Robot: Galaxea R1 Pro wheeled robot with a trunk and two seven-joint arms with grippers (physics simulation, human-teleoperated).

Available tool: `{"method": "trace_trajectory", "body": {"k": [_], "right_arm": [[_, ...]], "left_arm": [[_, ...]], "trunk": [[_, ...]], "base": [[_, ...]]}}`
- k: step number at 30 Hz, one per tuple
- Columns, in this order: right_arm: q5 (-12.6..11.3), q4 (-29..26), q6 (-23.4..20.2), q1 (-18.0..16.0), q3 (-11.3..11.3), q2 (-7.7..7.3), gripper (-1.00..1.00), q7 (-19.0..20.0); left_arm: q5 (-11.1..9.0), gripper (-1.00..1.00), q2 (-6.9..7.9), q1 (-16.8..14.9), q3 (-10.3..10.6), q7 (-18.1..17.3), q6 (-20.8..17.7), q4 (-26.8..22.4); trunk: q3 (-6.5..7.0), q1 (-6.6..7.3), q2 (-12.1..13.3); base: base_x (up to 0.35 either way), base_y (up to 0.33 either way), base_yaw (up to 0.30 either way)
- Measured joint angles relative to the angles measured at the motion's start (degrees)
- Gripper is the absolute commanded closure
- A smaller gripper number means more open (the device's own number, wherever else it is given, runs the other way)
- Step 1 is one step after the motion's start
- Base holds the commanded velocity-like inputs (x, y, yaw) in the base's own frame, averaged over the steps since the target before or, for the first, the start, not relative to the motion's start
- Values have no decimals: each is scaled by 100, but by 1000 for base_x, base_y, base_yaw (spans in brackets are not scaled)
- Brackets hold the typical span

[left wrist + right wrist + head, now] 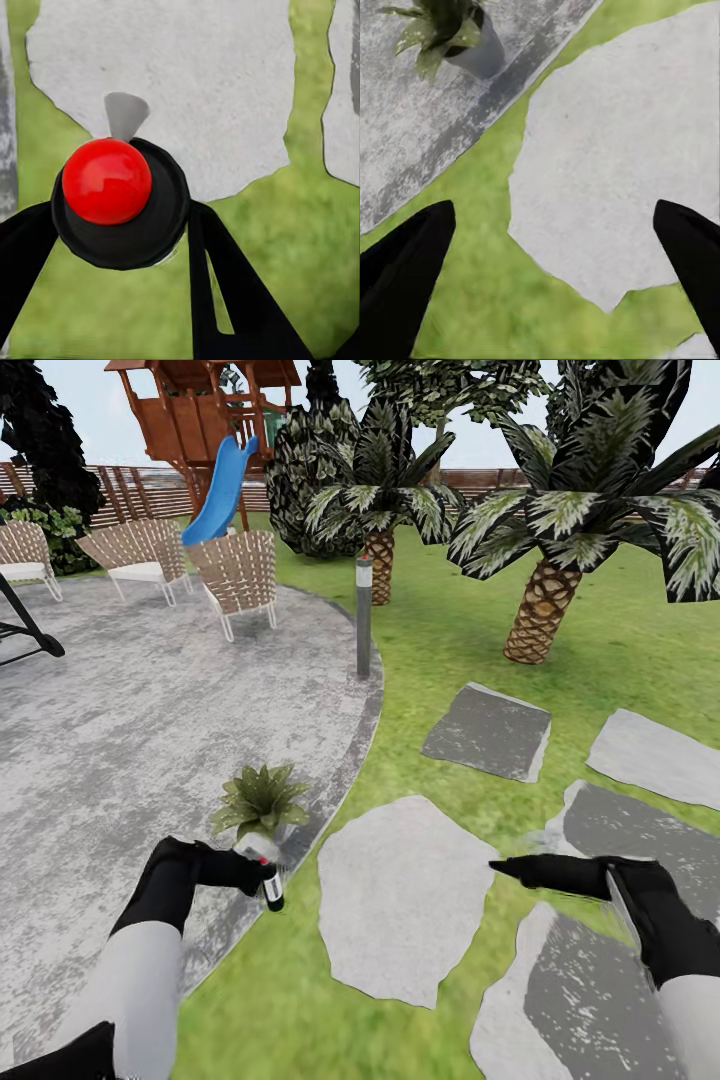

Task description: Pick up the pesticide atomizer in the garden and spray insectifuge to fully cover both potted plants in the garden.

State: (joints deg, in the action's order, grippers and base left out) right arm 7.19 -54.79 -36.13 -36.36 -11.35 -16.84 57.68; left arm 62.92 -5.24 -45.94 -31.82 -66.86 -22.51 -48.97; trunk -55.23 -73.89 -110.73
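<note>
My left gripper (262,866) is shut on the pesticide atomizer (271,885), a slim dark bottle with a red button on top, held tilted low over the patio edge. In the left wrist view the atomizer (112,191) shows its red spot between the black fingers (225,277). One potted plant (260,802), a green rosette in a pale grey pot, stands on the patio rim just beyond the atomizer. To the right, above the stepping slabs, my right gripper (497,868) is open and holds nothing. Its wrist view has the fingers (405,277) wide apart over a slab, with the potted plant (465,34) ahead.
A grey bollard lamp (364,615) stands at the edge of the round patio (120,710). Two palms (540,610) rise from the lawn beyond the stepping slabs (400,890). Wicker chairs (238,575) and a playhouse with a blue slide (220,490) are at the far left.
</note>
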Motion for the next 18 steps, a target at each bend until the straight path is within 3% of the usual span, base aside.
{"method": "trace_trajectory", "body": {"k": [1, 3, 5, 7, 8, 11, 12, 13, 14, 15, 18], "right_arm": [[3, -3, 27, 1, -375, -29, -100, -88], [8, -1, 340, 6, -926, -68, -100, -170], [16, 0, 848, 27, -1540, -87, -100, -362], [63, 9, 1428, 69, -2301, -74, -100, -714], [166, 93, 1887, 153, -2848, -51, -100, -941], [394, 654, 2688, 270, -3736, -24, -100, -1220], [455, 996, 2942, 290, -4050, -20, -100, -1388], [473, 1250, 3070, 300, -4216, -18, -100, -1586], [489, 1946, 3380, 311, -4405, -16, -100, -2391], [486, 2543, 3586, 316, -4447, -5, -100, -2904], [495, 3368, 4173, 313, -4479, 4, -100, -3695]], "left_arm": [[4, 100, 2, 17, -321, 183, 5, 0], [12, 100, 9, 117, -762, 385, 14, 1], [4, 100, 11, 255, -1011, 526, 32, -4], [2, 100, 13, 417, -1180, 773, 104, -6], [1, 100, 15, 548, -1311, 1064, 220, -7], [-85, 100, 9, 732, -1771, 1816, 592, -1], [-119, 100, 3, 780, -2089, 2159, 808, 9], [-141, 100, 0, 824, -2325, 2369, 949, 39], [-160, 100, -3, 917, -2913, 2918, 1309, 354], [-139, 100, -1, 1008, -3205, 3343, 1546, 622], [-161, 100, 9, 1268, -3537, 4398, 2091, 1198]], "trunk": [[0, 0, 0], [-1, 0, 0], [0, 0, 0], [-1, 0, 0], [-2, 0, 0], [-1, 0, 0], [-1, 0, 0], [-1, 0, 0], [-2, 0, 0], [-2, -1, 1], [-2, 0, 0]], "base": [[0, 0, 0], [0, 0, 0], [0, 0, 0], [0, 0, 0], [0, 0, 0], [0, 0, 0], [0, 0, 0], [0, 0, 0], [0, 0, 0], [0, 0, 0], [0, 0, 0]]}}
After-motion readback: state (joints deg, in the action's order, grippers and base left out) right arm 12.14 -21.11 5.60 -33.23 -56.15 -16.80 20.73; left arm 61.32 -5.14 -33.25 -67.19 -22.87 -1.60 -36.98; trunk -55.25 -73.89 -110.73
